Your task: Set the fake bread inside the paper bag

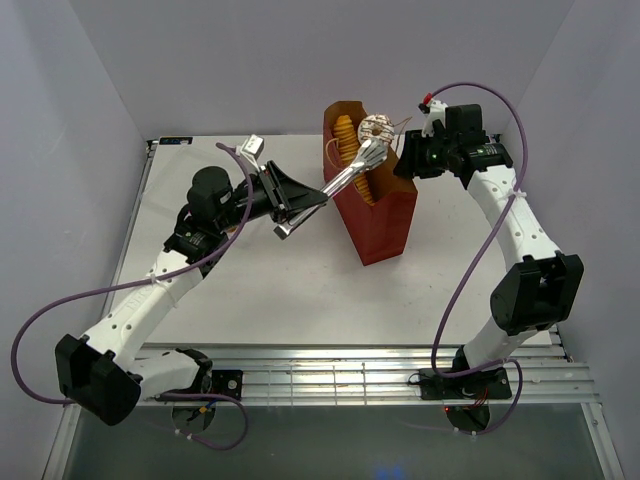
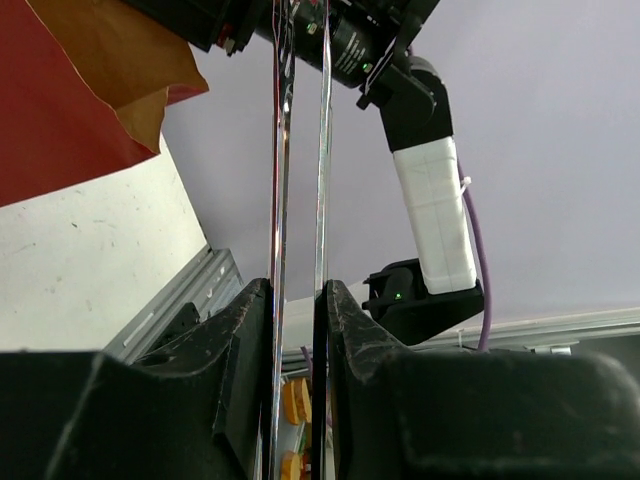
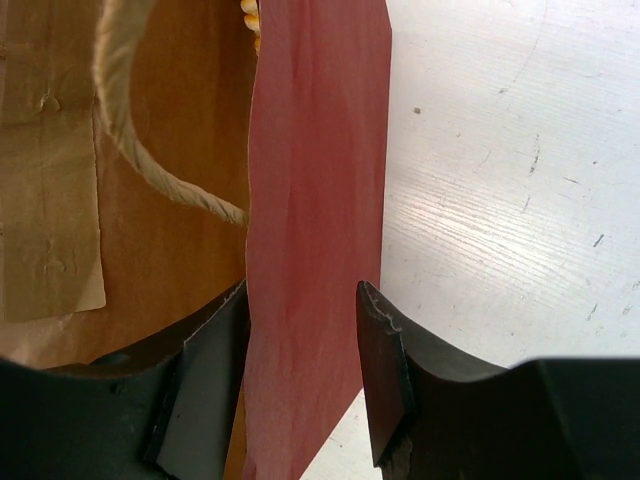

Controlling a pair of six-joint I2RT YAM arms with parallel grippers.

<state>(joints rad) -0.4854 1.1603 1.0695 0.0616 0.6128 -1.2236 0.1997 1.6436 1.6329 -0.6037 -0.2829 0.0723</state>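
Observation:
The dark-red paper bag [image 1: 385,225] stands upright and open at the table's middle back. My left gripper [image 1: 288,205] is shut on long metal tongs [image 1: 335,182], whose tips pinch a pale speckled ring doughnut [image 1: 377,127] just above the bag's mouth. A ridged golden loaf [image 1: 345,135] stands inside the bag. In the left wrist view the two tong blades [image 2: 280,150] run up between my fingers [image 2: 298,290]. My right gripper [image 1: 408,158] stands part open around the bag's right wall [image 3: 310,180] at the rim, one finger inside and one outside [image 3: 300,300].
The tan string handles stick out over the bag's rim. Small orange-yellow pieces [image 2: 295,400] show low between the left fingers, partly hidden under the left arm in the top view [image 1: 232,228]. Metal rails [image 1: 350,375] line the near edge. Pale walls close in both sides.

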